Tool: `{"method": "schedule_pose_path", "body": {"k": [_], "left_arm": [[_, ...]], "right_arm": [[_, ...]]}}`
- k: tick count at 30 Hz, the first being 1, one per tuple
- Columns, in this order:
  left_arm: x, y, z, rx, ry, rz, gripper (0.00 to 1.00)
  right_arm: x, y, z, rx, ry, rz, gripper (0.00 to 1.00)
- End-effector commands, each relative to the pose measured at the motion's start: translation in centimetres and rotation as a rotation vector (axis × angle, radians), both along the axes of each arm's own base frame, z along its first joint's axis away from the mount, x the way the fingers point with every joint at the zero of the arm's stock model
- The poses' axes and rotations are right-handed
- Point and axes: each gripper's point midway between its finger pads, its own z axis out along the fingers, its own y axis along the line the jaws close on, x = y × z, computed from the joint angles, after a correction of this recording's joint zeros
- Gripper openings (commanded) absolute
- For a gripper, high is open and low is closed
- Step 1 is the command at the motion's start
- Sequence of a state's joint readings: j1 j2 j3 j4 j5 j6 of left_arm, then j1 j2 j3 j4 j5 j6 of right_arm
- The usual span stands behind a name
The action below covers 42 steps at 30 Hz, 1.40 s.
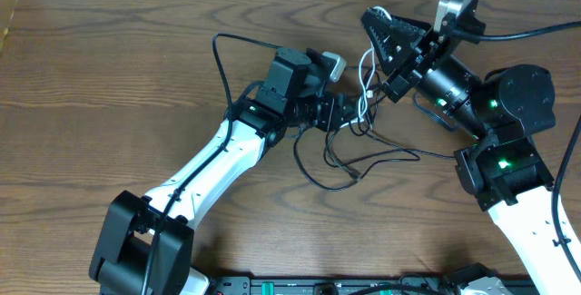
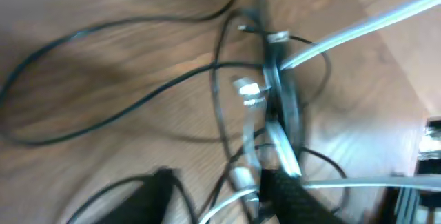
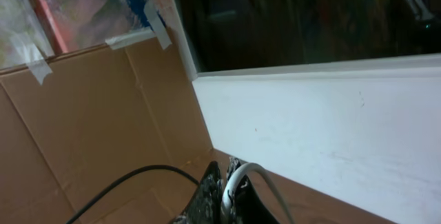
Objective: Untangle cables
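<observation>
The cables point(image 1: 363, 139) are seen knotted at the middle of the bench point(image 1: 109, 77), just right of the nearer left pincer point(image 1: 340, 112) (partly open; whether it is closing cannot be told), with the white cable point(image 1: 365, 77) running toward the far edge and pinched in the right pincer point(image 3: 224, 193).

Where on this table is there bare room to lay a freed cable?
Widest: the brown wooden table's far left, bordered by the white left arm and the thin black cable loop. Smaller: the front strip between that arm and the right arm. Crowded: the centre, filled by the tangled black and white cables.
</observation>
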State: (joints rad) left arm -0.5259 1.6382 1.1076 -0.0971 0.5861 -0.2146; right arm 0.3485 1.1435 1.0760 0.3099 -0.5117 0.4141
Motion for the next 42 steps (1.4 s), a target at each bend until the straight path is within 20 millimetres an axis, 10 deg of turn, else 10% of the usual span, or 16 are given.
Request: {"method": "schedule_pose_path", "body": {"k": [1, 13, 18, 29, 42], "left_arm": [[-0.7, -0.9, 0.7, -0.048, 0.006, -0.066, 0.25], [-2.4, -1.4, 0.8, -0.084, 0.052, -0.149, 0.08], [0.9, 3.6, -2.8, 0.156, 0.045, 0.102, 0.07], [3.4, 17.9, -7.1, 0.462, 0.194, 0.491, 0.07], [4.1, 20.2, -5.7, 0.441, 0.175, 0.556, 0.07]], "right_arm": [[-0.7, 0.2, 0.6, 0.015, -0.003, 0.024, 0.01], [-0.6, 0.2, 0.8, 0.019, -0.013, 0.02, 0.01], [2.3, -2.4, -1.7, 0.006, 0.111, -0.164, 0.01], [6.4, -20.2, -11.7, -0.256, 0.437, -1.002, 0.01], [0.0, -37.0, -16.5, -0.367, 0.718, -1.611, 0.01]]}}
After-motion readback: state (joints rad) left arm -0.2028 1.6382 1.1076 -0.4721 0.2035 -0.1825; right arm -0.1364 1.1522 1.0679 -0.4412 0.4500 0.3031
